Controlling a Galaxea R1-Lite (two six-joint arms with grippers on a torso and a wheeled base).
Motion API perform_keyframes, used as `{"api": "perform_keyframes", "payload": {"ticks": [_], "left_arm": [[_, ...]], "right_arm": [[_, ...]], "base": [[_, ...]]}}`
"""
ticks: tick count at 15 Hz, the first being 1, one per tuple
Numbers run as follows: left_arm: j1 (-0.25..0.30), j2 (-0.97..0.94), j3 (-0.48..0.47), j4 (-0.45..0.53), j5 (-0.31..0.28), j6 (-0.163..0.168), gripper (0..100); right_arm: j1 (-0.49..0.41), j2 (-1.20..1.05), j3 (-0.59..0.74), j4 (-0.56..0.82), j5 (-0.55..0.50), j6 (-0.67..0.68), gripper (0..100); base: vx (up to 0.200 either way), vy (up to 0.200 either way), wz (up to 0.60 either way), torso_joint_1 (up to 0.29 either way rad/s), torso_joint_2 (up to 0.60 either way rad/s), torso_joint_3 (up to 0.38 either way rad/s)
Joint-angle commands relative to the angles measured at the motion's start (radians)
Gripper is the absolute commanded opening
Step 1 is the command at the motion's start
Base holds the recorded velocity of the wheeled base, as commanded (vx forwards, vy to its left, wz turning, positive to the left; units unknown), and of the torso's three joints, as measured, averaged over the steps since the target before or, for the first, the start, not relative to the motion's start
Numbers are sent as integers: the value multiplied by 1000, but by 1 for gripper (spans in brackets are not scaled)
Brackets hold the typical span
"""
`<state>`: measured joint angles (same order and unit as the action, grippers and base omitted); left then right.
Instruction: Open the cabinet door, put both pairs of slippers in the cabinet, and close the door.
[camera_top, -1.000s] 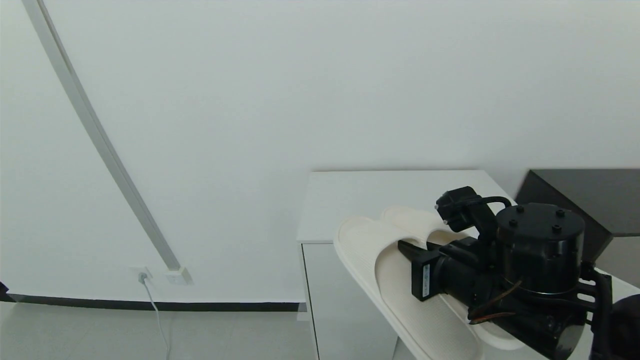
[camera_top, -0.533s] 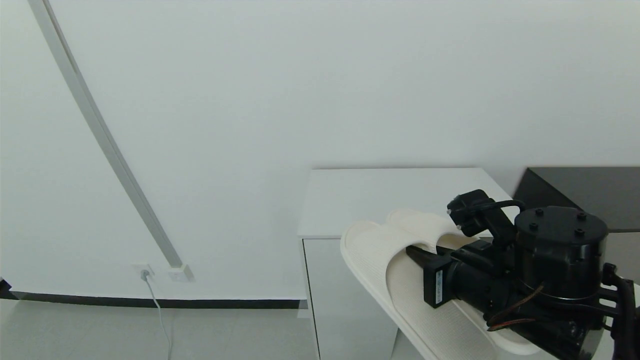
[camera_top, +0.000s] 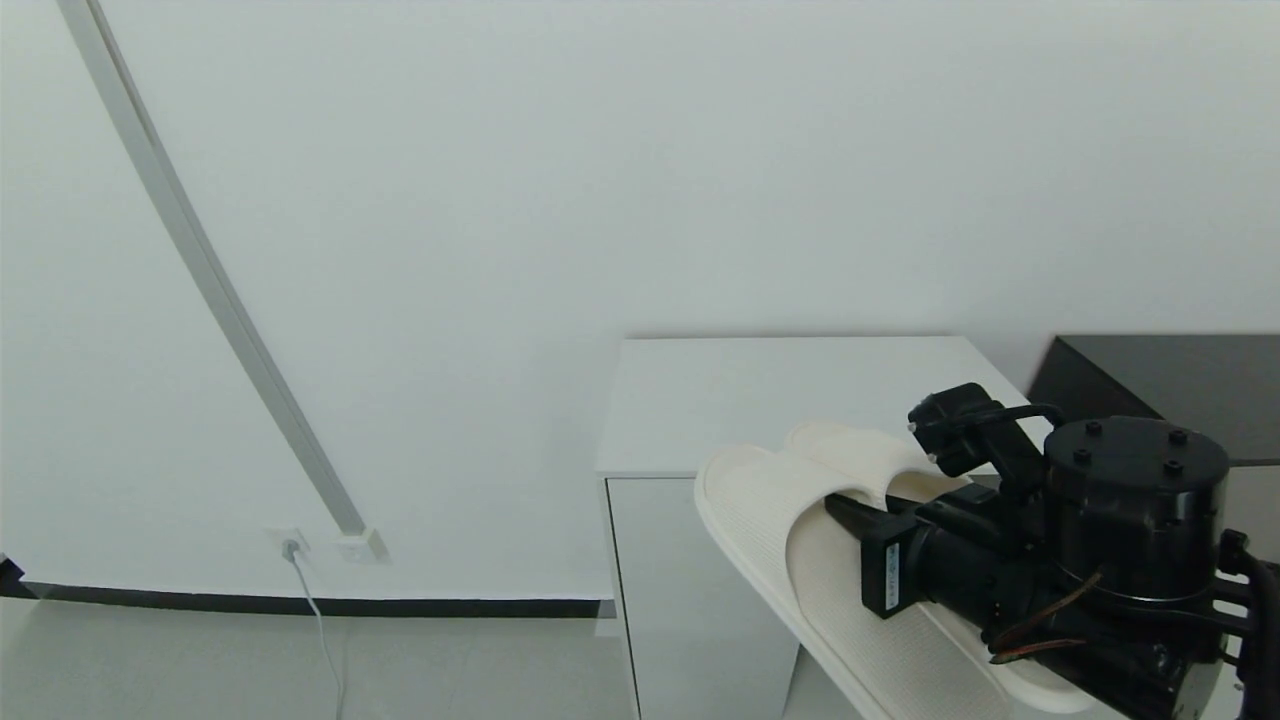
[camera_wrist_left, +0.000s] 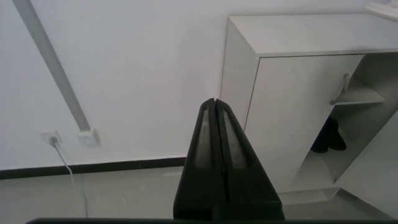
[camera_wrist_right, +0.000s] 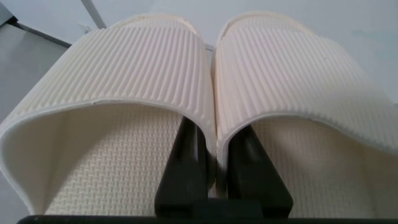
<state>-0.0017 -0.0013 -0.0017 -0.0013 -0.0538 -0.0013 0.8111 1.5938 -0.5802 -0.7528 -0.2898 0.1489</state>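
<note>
Right gripper (camera_wrist_right: 214, 165): fingers (camera_wrist_right: 186, 155) slid under straps of both cream slippers (camera_top: 770, 520), one finger in each, pinching adjoining inner walls together between them. Pair held side by side off floor, soles tilted, toes raised. In head view, slippers overlap front edge of white cabinet (camera_top: 760, 390). Left gripper (camera_wrist_left: 214, 118): fingers pressed together, nothing between them, touching nothing, well apart from cabinet. Cabinet open on one side, shelf (camera_wrist_left: 359, 96) showing, dark item below it, too small to tell.
</note>
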Motion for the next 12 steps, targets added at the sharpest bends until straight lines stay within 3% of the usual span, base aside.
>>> {"api": "perform_keyframes", "payload": {"ticks": [1, 12], "left_arm": [[0, 1, 0, 0, 0, 0, 0], [0, 1, 0, 0, 0, 0, 0]], "right_arm": [[0, 2, 2, -2, -2, 0, 0], [0, 9, 3, -8, 1, 8, 0]], "base": [[0, -200, 0, -2, 2, -2], [0, -200, 0, 3, 2, 1]]}}
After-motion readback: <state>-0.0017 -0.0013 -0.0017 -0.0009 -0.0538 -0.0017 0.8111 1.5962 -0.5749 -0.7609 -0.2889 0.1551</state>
